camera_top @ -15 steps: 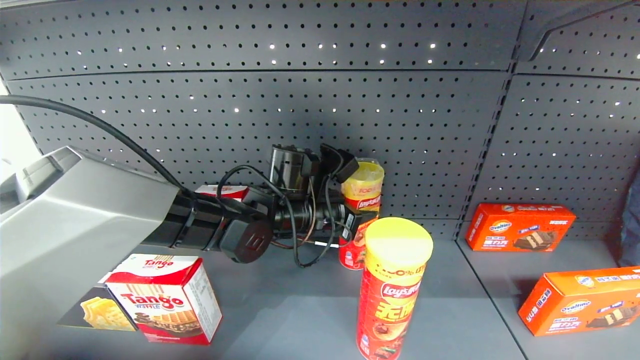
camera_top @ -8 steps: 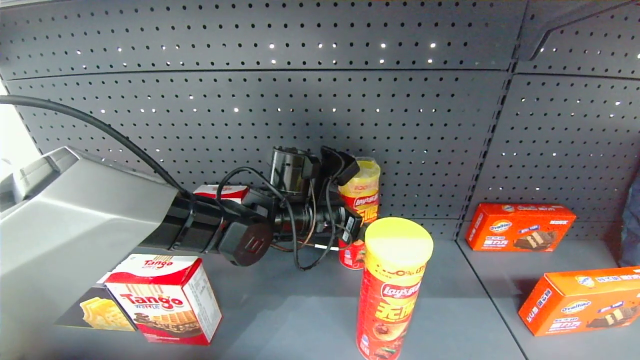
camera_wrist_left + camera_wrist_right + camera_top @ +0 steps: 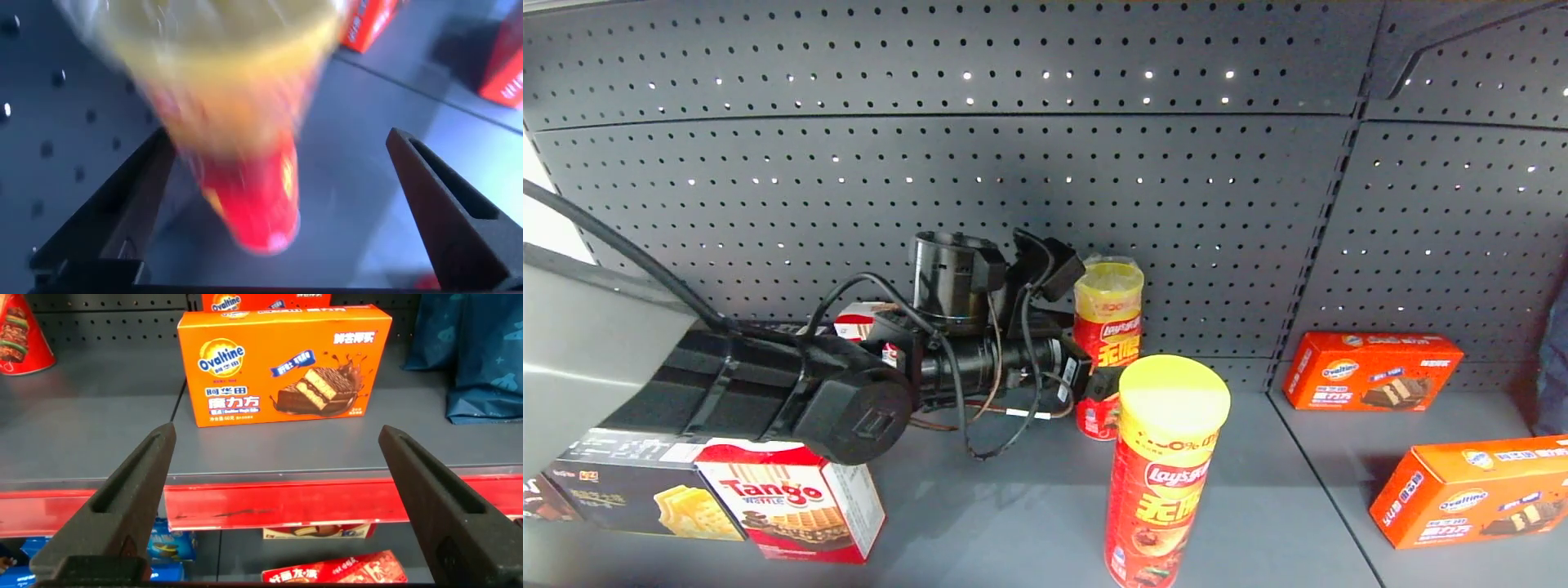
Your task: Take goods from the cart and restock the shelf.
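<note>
**Left gripper spread wide about the rear can, with nothing clamped**

Left gripper [image 3: 279, 143] stands with its fingers far apart. The rear chip can [image 3: 1108, 343] sits between them, off centre, close by one finger and well clear of the other. The wrist view is too blurred to tell whether that near finger touches the can. Nothing is pinched, so I judge the can to rest on its own weight.

Seen from the head, the can is upright on the shelf [image 3: 1013, 506], right at the pegboard back panel [image 3: 1013, 204]. It is between the gripper's open fingers. Its long axis is vertical and the arm comes in nearly level from the robot's left. The fingers therefore bracket the lower part of the can from the side, not from above.

That crossing is what the coming move turns on. A pull back along the arm's own line should slide both fingers off without tipping the can, whereas any sideways swing would bring the near finger against it.

The front chip can [image 3: 1168, 465] stands near the gripper, to its right and closer to the robot, outside that line of retreat.

The right gripper [image 3: 278, 457] is also wide open and empty, facing an orange box [image 3: 282, 363], so the left arm is plainly the nearer one.
</note>
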Tool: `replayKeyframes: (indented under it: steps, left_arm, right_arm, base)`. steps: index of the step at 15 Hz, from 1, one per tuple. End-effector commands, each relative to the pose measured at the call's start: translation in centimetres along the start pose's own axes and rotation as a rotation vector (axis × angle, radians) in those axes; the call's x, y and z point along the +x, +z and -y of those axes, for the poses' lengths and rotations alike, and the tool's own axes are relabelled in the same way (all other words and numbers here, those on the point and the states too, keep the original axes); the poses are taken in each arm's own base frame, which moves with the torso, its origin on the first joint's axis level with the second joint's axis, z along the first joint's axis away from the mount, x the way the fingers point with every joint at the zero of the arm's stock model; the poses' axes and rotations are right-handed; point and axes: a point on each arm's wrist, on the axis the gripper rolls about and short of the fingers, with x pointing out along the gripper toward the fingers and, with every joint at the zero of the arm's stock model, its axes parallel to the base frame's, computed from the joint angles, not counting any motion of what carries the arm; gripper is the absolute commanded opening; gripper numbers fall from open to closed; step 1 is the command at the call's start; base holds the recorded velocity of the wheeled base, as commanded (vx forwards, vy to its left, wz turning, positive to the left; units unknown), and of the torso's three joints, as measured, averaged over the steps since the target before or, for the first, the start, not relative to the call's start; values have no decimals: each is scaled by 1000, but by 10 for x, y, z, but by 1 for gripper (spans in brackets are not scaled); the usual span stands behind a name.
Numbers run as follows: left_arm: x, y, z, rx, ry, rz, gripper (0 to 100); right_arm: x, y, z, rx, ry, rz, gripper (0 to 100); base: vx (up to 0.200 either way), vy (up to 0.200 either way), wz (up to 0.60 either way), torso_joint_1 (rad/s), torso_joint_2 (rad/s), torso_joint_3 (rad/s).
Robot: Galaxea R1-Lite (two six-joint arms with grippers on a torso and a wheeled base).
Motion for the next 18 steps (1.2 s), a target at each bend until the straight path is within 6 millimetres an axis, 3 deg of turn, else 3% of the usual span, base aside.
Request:
replayKeyframes:
  steps: [1,6,10,15,18]
  left_arm:
    - [-29,7,5,2,26,15,100]
    - [-62,8,-1,-15,169,-15,100]
    - [-68,6,-9,4,266,-178,100]
    - [-50,3,-15,11,387,-273,100]
    - [-34,-2,-6,27,375,-296,100]
  right_arm:
    - [0,0,0,2,0,0,100]
    - [0,0,0,2,0,0,100]
    - [0,0,0,2,0,0,100]
    - [0,0,0,2,0,0,100]
    - [0,0,0,1,0,-1,100]
  base:
    - [0,0,0,0,0,0]
    - [0,0,0,0,0,0]
    - [0,0,0,0,0,0]
    - [0,0,0,0,0,0]
    - [0,0,0,0,0,0]
